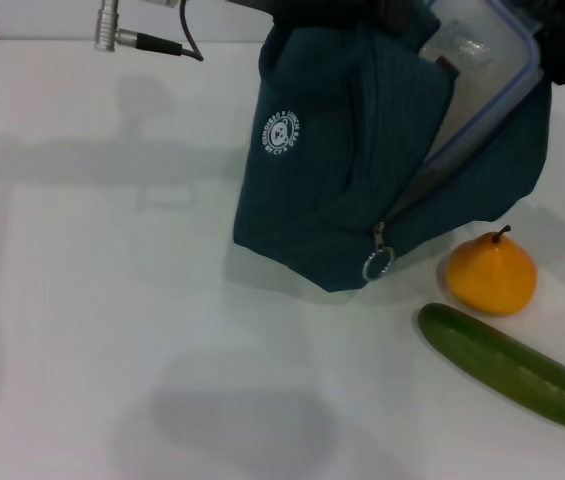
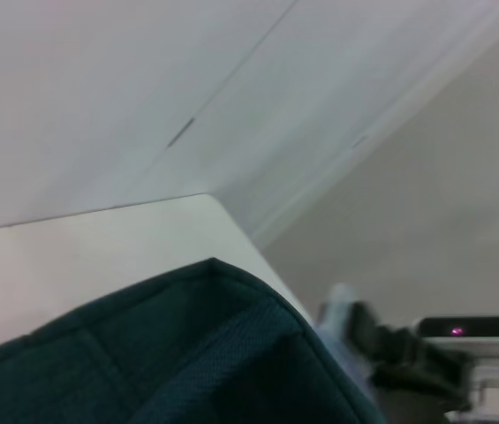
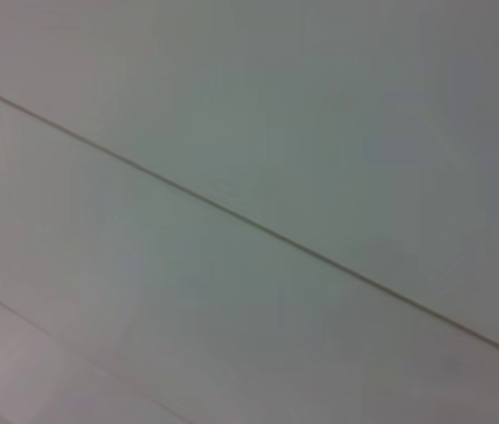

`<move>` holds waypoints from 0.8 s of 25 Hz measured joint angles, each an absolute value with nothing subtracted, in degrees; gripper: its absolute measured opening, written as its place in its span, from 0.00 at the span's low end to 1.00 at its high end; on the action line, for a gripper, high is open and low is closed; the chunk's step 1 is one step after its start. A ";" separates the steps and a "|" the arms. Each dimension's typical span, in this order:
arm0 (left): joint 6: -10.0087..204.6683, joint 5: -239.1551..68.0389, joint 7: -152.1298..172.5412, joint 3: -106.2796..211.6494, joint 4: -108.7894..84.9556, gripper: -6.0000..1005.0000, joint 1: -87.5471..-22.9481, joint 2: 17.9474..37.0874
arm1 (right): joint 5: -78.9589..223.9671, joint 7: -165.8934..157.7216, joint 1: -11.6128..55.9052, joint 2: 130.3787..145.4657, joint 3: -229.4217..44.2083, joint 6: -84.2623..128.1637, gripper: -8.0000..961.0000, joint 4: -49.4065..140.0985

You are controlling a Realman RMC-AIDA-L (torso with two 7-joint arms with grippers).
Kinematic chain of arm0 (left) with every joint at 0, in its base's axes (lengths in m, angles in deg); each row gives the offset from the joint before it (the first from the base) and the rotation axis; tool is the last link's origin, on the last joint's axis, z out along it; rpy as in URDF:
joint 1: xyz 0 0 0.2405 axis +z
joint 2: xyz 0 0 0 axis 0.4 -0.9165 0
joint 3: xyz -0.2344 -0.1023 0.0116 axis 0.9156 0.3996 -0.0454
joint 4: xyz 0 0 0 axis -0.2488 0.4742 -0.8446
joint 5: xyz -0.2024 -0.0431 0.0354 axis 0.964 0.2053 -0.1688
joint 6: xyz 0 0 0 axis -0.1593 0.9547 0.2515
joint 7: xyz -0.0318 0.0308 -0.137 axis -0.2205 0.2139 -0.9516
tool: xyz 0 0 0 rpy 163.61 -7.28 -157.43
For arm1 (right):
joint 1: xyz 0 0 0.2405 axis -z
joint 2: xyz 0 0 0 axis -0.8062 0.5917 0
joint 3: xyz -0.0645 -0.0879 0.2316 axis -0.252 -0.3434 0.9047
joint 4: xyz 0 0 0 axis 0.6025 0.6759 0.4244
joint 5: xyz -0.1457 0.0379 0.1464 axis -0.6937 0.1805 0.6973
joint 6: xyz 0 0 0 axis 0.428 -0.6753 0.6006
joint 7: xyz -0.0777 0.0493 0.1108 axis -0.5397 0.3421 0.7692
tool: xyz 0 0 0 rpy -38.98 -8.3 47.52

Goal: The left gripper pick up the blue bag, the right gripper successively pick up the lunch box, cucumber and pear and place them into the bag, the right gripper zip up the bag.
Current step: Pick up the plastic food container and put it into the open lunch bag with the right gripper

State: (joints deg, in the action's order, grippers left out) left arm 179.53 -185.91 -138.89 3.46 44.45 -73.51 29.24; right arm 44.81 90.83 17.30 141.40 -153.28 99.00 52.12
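Teal-blue bag [image 1: 342, 170] with white logo, orange-yellow pear [image 1: 491, 272], dark green cucumber [image 1: 512, 366].

- A white table [image 1: 112, 300] is seen across the head view; soft grey shadows are cast on it at the left and near the front edge.
- A silver connector [image 1: 108, 25] with a black cable [image 1: 187, 40] is seen hanging at the far left of the table.
- A pale wall [image 2: 99, 79] with a thin seam is shown in the left wrist view, and the table's corner [image 2: 205, 199] is seen in front of it.
- A grey floor [image 2: 443, 203] is seen past the table's edge.
- A plain grey-white surface [image 3: 249, 132] crossed by one thin dark line is shown in the right wrist view.
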 joint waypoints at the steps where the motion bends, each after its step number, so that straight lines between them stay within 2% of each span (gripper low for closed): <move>1: 179.57 -185.36 -138.57 3.48 43.90 0.06 -73.51 29.14 | 44.83 90.83 17.15 141.40 -154.10 98.04 0.11 52.18; 20: 181.61 -182.16 -135.70 3.35 43.27 0.06 -71.82 29.22 | 44.85 91.06 16.39 141.35 -162.49 96.47 0.11 54.18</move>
